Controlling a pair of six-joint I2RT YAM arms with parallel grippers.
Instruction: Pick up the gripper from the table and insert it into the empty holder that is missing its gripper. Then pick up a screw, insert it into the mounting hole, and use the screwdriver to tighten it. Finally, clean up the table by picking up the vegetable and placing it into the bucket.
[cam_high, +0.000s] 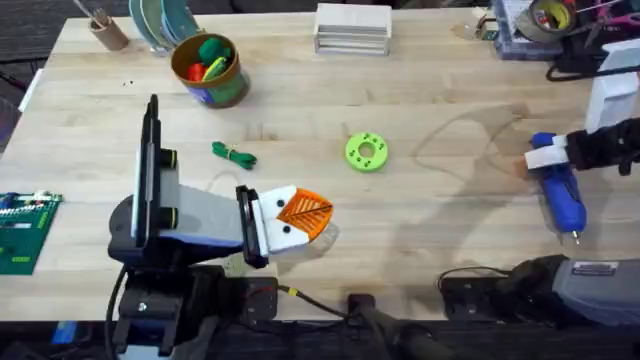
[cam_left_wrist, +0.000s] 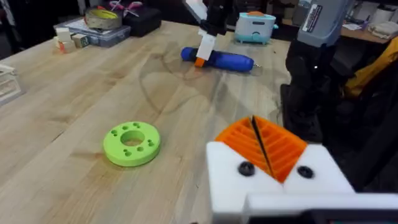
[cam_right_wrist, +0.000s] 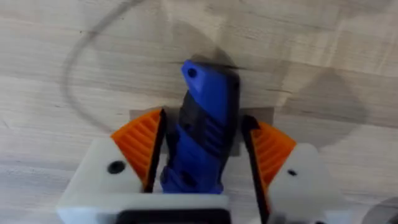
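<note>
Pale butcher-block table under the lamps, clutter pushed along its far edge, and the action is over at three o'clock. The right gripper has its orange pads either side of the blue screwdriver, with a gap on both flanks; not yet clamped on it, as far as the wrist view tells. The tool lies flat on the wood, bit pointing toward five o'clock. So the step in hand looks like the screwdriver pick-up for the tightening part. Down at seven o'clock the left gripper sits low, both orange tips pressed together, nothing between them. I can't make out a loose screw or a bare holder anywhere. The dark-green vegetable lies at ten o'clock from the left fingertips, well apart from the bucket at the far side. Next move, I'd judge: close on the screwdriver and lift it clear and level, bit kept free of the wood.
</note>
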